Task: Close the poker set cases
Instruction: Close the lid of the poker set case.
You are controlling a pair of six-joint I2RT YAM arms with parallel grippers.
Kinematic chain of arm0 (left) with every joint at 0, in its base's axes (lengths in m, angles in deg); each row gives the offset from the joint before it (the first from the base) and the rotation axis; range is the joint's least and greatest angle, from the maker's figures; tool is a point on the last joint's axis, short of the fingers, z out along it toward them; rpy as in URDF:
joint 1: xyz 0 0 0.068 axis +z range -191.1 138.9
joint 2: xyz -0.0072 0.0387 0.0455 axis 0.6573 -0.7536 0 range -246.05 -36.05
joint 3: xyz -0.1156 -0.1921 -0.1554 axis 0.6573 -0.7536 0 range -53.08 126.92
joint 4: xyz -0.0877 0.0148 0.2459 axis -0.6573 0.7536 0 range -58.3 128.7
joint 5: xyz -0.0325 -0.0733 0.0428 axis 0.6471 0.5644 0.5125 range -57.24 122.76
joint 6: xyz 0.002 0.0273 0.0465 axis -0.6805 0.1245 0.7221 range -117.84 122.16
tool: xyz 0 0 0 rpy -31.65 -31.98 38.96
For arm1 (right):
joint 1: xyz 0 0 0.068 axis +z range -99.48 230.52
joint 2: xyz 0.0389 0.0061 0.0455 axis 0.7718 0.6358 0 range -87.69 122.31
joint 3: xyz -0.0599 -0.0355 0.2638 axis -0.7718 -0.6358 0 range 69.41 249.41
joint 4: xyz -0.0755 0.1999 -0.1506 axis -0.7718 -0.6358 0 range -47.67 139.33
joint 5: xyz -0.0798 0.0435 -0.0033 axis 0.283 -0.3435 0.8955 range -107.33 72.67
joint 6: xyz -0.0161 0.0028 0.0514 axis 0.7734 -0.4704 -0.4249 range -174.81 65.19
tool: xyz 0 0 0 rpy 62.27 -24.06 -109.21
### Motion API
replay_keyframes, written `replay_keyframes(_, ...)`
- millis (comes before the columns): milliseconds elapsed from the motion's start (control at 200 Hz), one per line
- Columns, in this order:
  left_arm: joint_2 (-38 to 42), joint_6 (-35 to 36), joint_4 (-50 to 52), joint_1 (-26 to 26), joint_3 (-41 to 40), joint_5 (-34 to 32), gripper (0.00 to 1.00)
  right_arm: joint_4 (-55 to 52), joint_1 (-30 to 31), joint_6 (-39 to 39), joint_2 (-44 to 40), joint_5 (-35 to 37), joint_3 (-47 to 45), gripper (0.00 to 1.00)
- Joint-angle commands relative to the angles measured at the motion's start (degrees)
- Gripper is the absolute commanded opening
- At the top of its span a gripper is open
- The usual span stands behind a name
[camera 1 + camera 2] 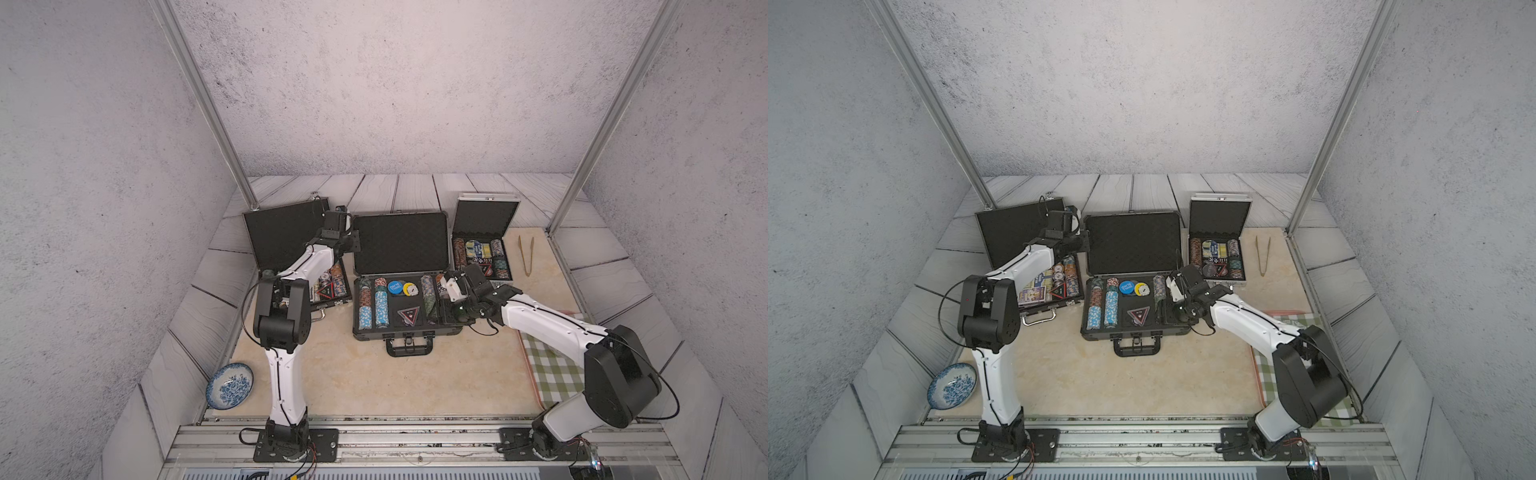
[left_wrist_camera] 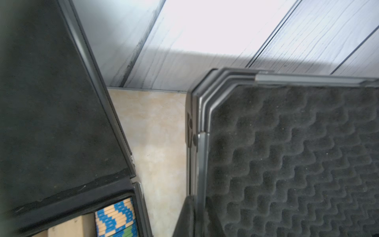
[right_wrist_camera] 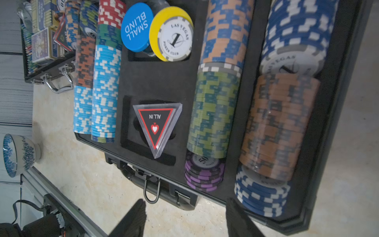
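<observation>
All three cases stand open in both top views: flat black case (image 1: pixel 284 235) left of centre, large dark-grey case (image 1: pixel 401 245) centre, silver case (image 1: pixel 485 222) to its right, higher in frame. Left gripper (image 1: pixel 1083 243) sits at the dark-grey lid's left edge, but the wrist blocks its jaws in the top views. Only the left wrist view shows them. One finger (image 2: pixel 183 215) is outside the rim, cut off at frame bottom; the other is hard to separate from the foam (image 2: pixel 287 153). Narrow, looks pinched on the rim. Right gripper (image 3: pixel 185 202) reads best in the right wrist view: jaws wide, empty, over the base's front edge near the chips (image 3: pixel 213 110).
</observation>
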Motion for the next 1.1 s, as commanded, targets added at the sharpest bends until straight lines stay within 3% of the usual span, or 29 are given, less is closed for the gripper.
replay_keyframes(0,4.97,0.37,-4.90,-0.29,-4.02,1.85,0.02,1.13,0.23,-0.94,-1.85,1.24,-1.07,0.64)
replay_keyframes(435,16.03,0.20,-20.68,-2.36,-23.80,0.37,0.00,3.98,0.18,-3.25,-2.88,3.30,-3.37,0.64)
replay_keyframes(861,24.70,-2.06,-24.23,-4.82,-37.70,-5.67,0.00,6.50,-0.10,-9.37,-8.51,15.39,-6.20,0.67)
replay_keyframes(1096,27.79,-4.60,-22.63,-6.64,-41.49,-7.26,0.00,8.22,-2.78,-12.74,-10.94,15.65,-8.50,0.68)
